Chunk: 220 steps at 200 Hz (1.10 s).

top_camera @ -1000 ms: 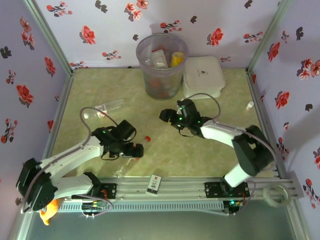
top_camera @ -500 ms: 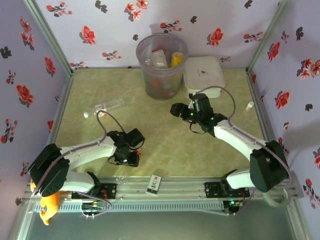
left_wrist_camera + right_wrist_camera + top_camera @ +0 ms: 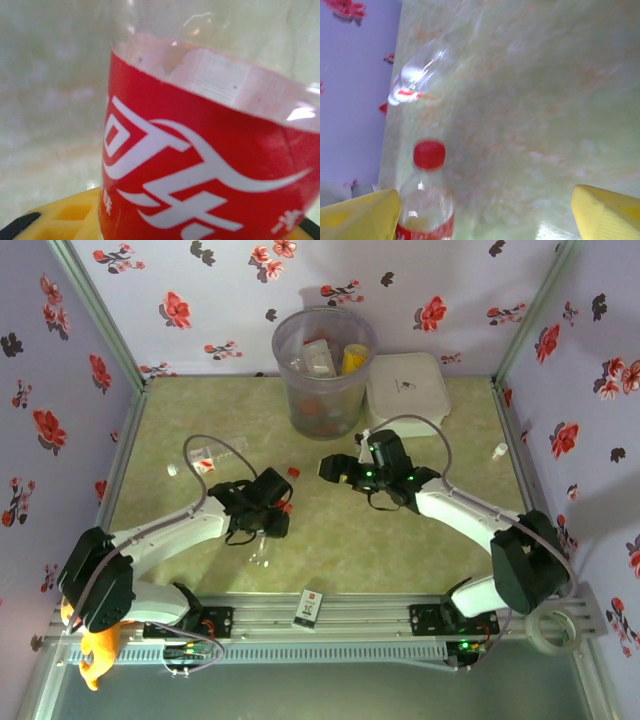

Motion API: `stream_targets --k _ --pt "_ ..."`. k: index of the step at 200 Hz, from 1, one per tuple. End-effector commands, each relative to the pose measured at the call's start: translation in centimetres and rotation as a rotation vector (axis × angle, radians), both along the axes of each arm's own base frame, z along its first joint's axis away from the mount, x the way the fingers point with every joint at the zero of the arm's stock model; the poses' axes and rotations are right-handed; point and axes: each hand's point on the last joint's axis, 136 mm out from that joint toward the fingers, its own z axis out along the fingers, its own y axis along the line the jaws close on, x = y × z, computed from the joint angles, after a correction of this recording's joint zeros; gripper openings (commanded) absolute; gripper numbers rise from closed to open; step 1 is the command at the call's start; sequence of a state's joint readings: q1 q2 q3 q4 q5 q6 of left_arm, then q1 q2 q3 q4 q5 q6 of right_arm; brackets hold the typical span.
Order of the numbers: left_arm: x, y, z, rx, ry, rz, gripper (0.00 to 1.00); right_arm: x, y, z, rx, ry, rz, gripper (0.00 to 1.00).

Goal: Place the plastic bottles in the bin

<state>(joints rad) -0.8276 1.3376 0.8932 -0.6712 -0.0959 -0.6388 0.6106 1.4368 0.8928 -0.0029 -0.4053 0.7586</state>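
My left gripper (image 3: 272, 512) is shut on a clear plastic bottle (image 3: 200, 165) with a red-and-white label; its red cap (image 3: 293, 473) points toward the back, and a yellow finger pad (image 3: 65, 220) shows beside the label. My right gripper (image 3: 335, 468) is open at mid-table with nothing between its fingertips (image 3: 365, 212); the held bottle (image 3: 426, 200) shows just past its left finger. Another clear bottle (image 3: 205, 457) lies near the left wall, also seen in the right wrist view (image 3: 420, 75). The bin (image 3: 322, 390) stands at the back with bottles inside, one of them yellow (image 3: 353, 358).
A white lidded box (image 3: 407, 390) sits right of the bin. A white card (image 3: 308, 608) lies on the front rail. A tiny white object (image 3: 498, 450) rests by the right wall. Flowered walls close in three sides.
My left gripper closed on the red-capped bottle near the front, then moved it back toward mid-table. My right gripper opened wider and shifted slightly.
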Motion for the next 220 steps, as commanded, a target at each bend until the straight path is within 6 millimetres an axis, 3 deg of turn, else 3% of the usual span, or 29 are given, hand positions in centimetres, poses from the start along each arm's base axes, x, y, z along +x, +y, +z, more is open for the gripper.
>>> stream_targets --k 1,44,86,101,120,168,186,211,220 --pt "2.4 -1.6 2.8 -0.063 -0.133 -0.044 0.36 0.2 3.4 3.3 0.111 -0.06 0.098 0.9" --pt "3.1 -2.9 4.2 -0.123 -0.189 -0.082 0.37 1.4 7.1 3.8 0.211 -0.051 0.143 0.89" --pt "4.5 -3.7 5.4 -0.186 -0.264 -0.067 0.36 2.1 7.9 2.3 0.217 -0.012 0.132 0.85" --pt "4.8 -3.8 5.5 -0.188 -0.268 -0.068 0.37 2.2 7.8 1.8 0.204 -0.008 0.123 0.78" --pt "5.1 -4.0 5.5 -0.186 -0.273 -0.074 0.37 2.3 7.7 1.5 0.196 -0.005 0.116 0.63" --pt "5.9 -4.6 5.6 -0.179 -0.297 -0.096 0.39 2.9 7.9 1.5 0.185 -0.019 0.115 0.39" --pt "6.2 -4.8 6.1 -0.182 -0.309 -0.1 0.44 3.1 8.0 1.9 0.181 -0.034 0.12 0.33" --pt "6.4 -4.7 6.6 -0.194 -0.332 -0.1 0.61 3.7 7.6 3.0 0.164 -0.069 0.124 0.26" --pt "6.4 -4.6 6.8 -0.195 -0.343 -0.092 0.71 3.9 7.3 3.5 0.153 -0.085 0.123 0.24"
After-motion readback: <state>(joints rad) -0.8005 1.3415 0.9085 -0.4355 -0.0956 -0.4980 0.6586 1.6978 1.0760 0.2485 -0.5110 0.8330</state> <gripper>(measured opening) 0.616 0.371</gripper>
